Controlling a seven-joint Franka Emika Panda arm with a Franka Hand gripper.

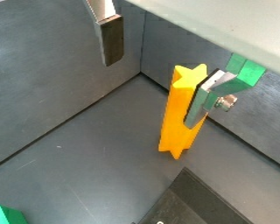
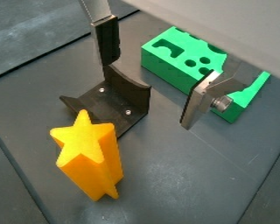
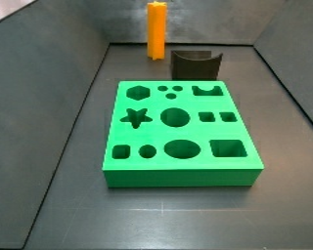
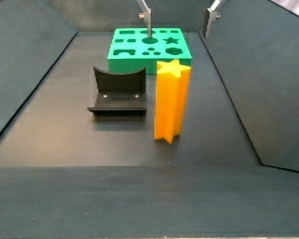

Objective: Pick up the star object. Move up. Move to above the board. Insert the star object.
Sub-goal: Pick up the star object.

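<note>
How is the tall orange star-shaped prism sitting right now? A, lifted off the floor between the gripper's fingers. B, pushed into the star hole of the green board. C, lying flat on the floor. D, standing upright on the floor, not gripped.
D: the tall orange star-shaped prism stands upright on the floor, while the gripper hangs open above, its silver fingers apart and not touching it.
</note>
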